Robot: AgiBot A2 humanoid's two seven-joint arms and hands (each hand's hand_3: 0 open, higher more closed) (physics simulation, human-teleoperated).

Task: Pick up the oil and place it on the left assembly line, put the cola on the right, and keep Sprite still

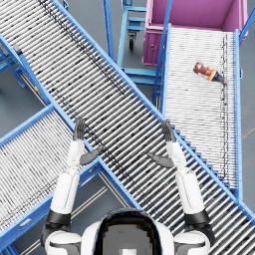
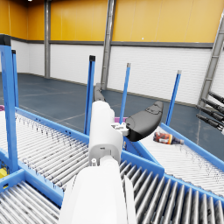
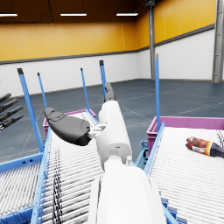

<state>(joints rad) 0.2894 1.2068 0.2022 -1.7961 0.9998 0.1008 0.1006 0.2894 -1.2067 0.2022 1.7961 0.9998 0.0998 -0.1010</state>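
Fingers of the left hand are spread and straight, the thumb held out to the side, and nothing lies in the palm. The hand hovers over the near left edge of the middle roller conveyor, and no frame shows it touching the rollers. The left wrist view shows the same hand released, its dark thumb jutting out above the blue side rail.

The right hand mirrors it over the near right edge of that conveyor: fingers extended, thumb turned inward toward the other hand, grasping nothing. In the right wrist view this hand is likewise spread wide and holds nothing. The two palms face each other across the rollers, well apart.

A bottle, dark with a red-orange label, lies on its side on the right conveyor, near that line's far end and toward its right rail. It also shows in the left wrist view and the right wrist view, well apart from both hands. Its label cannot be read.

A purple bin stands at the far end of the right conveyor. The left conveyor branches off beside the left arm.
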